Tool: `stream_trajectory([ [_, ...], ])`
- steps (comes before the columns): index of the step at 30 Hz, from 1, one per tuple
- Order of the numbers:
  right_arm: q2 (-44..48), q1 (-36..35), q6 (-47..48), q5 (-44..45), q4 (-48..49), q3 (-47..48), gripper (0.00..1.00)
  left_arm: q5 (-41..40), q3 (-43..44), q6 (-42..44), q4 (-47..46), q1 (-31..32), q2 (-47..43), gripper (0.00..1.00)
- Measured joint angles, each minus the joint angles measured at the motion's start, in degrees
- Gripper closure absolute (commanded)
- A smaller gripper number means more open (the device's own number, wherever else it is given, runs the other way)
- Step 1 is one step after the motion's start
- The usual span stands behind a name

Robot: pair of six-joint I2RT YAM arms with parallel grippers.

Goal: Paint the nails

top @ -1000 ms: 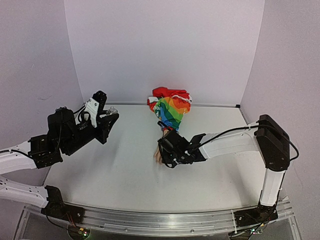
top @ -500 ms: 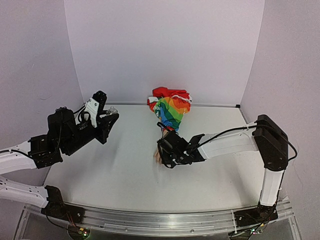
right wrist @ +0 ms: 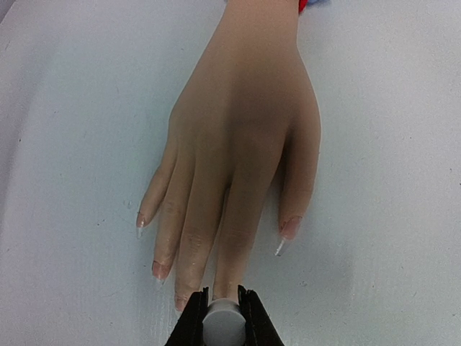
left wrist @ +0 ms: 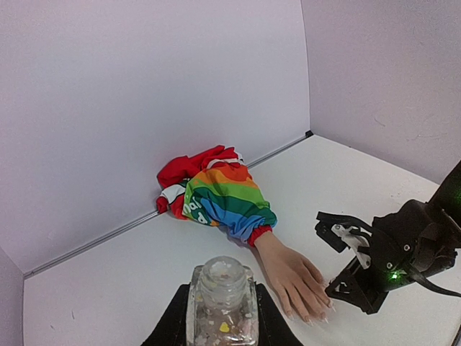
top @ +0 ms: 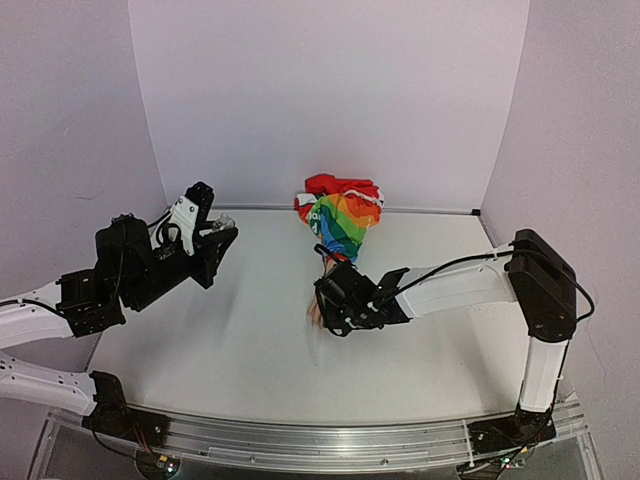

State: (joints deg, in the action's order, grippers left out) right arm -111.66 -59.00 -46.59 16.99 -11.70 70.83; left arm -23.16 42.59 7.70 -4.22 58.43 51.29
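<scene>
White tabletop (top: 250, 350) lies under me. My left gripper (left wrist: 222, 328) clamps a small clear bottle (left wrist: 223, 288), well left of the fake hand (right wrist: 238, 137). My right gripper (right wrist: 222, 311) pinches a pale round cap (right wrist: 222, 326) at its index fingertip, among the nails (right wrist: 283, 241). Beyond, the rainbow sleeve (left wrist: 227, 194) meets the wall.

It looked like a robotics lab test booth — a plain white tabletop (top: 250, 350) boxed in on three sides by bare pale-lilac panel walls (top: 330, 90). A ribbed aluminium rail (top: 330, 447) ran along the near edge, and beside it were bolted the black-and-white left arm (top: 40, 315) and right arm (top: 545, 290) — a loose black cable (top: 460, 263) trailing along the latter.
</scene>
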Motion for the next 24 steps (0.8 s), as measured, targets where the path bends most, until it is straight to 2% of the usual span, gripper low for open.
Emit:
stream_trajectory([
  [24, -1.0, -0.3, -0.2, -0.9, -0.4, 0.0, 1.0, 0.0, 0.0, 0.0, 0.8, 0.0, 0.0, 1.0],
])
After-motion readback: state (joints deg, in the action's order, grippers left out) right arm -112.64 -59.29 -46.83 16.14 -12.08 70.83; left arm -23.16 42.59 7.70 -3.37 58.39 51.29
